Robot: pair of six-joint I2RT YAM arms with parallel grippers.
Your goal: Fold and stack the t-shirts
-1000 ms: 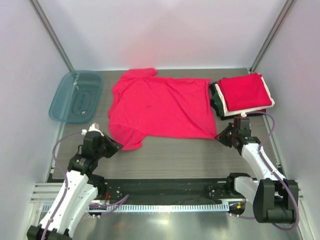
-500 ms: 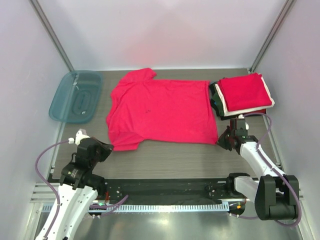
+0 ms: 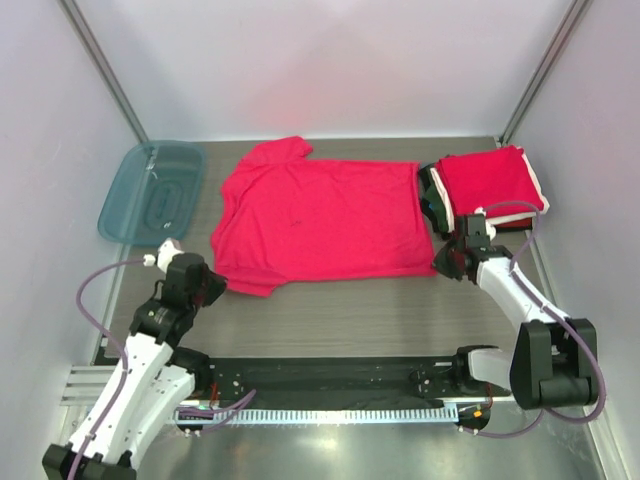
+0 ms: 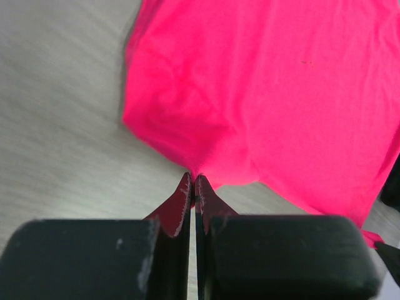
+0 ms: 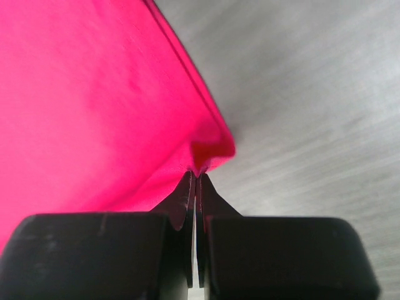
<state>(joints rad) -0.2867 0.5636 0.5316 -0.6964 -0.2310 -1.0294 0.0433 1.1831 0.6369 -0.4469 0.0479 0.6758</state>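
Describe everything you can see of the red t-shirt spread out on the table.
The t-shirt is plain bright red, made of soft, thin fabric with faint creases. It lies spread nearly flat on the grey table, with its short sleeves toward the left and its straight hem toward the right. No print shows. The jaws of the left arm are shut on the edge of its near sleeve. The jaws of the right arm pinch its near hem corner, which puckers slightly.
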